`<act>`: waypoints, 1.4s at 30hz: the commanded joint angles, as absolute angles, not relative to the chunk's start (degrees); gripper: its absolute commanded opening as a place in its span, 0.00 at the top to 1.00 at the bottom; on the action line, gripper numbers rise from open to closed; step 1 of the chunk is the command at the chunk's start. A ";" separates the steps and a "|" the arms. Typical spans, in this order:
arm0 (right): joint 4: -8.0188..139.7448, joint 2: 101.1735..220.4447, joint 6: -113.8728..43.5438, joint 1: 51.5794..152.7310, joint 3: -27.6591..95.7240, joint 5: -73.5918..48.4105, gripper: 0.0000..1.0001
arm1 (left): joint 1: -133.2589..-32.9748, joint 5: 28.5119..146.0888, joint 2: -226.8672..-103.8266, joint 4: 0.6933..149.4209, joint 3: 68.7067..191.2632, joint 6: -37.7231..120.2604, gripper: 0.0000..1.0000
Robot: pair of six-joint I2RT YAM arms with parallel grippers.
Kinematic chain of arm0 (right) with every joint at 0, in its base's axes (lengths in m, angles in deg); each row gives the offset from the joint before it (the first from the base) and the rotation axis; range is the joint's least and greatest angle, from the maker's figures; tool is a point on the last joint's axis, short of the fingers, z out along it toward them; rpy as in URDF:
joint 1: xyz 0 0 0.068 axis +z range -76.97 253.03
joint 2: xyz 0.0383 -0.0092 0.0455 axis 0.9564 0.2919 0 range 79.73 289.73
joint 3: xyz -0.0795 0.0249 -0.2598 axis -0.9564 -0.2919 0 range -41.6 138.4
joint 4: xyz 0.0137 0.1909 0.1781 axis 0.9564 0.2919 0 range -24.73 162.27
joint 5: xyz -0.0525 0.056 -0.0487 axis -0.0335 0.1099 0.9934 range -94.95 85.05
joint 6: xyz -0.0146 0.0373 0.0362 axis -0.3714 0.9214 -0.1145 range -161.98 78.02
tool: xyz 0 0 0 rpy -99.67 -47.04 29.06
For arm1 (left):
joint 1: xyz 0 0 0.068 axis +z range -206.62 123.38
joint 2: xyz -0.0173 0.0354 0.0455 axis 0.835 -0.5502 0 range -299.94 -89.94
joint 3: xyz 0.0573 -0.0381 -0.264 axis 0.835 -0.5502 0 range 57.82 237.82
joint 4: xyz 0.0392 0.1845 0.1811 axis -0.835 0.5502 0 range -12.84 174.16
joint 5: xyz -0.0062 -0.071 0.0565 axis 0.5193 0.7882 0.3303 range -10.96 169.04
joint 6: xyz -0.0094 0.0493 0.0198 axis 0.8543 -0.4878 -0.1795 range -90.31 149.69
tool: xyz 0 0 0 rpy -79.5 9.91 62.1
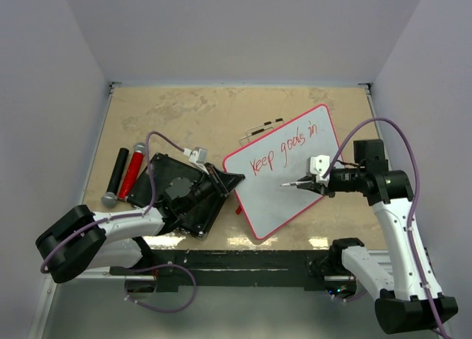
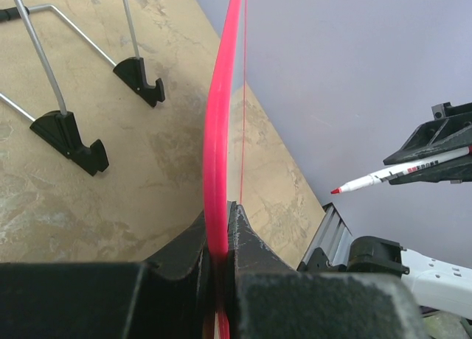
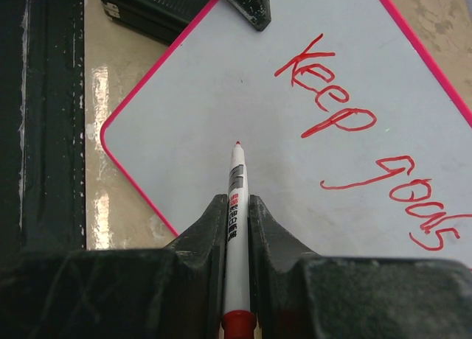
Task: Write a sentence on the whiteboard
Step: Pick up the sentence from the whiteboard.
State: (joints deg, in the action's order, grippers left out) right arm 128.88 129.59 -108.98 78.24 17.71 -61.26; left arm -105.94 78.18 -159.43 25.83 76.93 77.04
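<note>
The whiteboard (image 1: pixel 295 178) is held tilted above the table, white with a thin red rim. The sentence (image 1: pixel 289 146) reads "Keep goals in" in red, one line; it also shows in the right wrist view (image 3: pixel 346 118). My left gripper (image 1: pixel 230 180) is shut on the board's left rim (image 2: pixel 220 169), seen edge-on. My right gripper (image 1: pixel 318 186) is shut on a white marker with a red tip (image 3: pixel 236 184). The tip (image 1: pixel 283 184) hovers over the blank lower part of the board, below "Keep". The marker also shows in the left wrist view (image 2: pixel 398 171).
A black ribbed slab (image 1: pixel 177 193) lies under the left arm. A black microphone (image 1: pixel 117 171) and a red microphone (image 1: pixel 132 171) lie at the left. A wire stand with black feet (image 1: pixel 259 129) lies behind the board, also in the left wrist view (image 2: pixel 70 136).
</note>
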 commanded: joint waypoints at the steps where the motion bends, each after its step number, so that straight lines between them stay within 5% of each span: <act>1: 126.97 129.12 -105.44 78.39 20.80 -61.02 1.00 | -106.27 78.16 -158.32 25.83 75.84 72.32 1.00; 42: 119.50 129.74 -90.69 78.30 24.84 -55.75 1.00 | -106.19 78.78 -157.35 25.74 75.13 72.05 1.00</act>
State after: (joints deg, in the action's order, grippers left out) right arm 123.20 129.62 -95.61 78.24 22.28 -57.50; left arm -105.94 78.20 -157.95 25.39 75.31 77.02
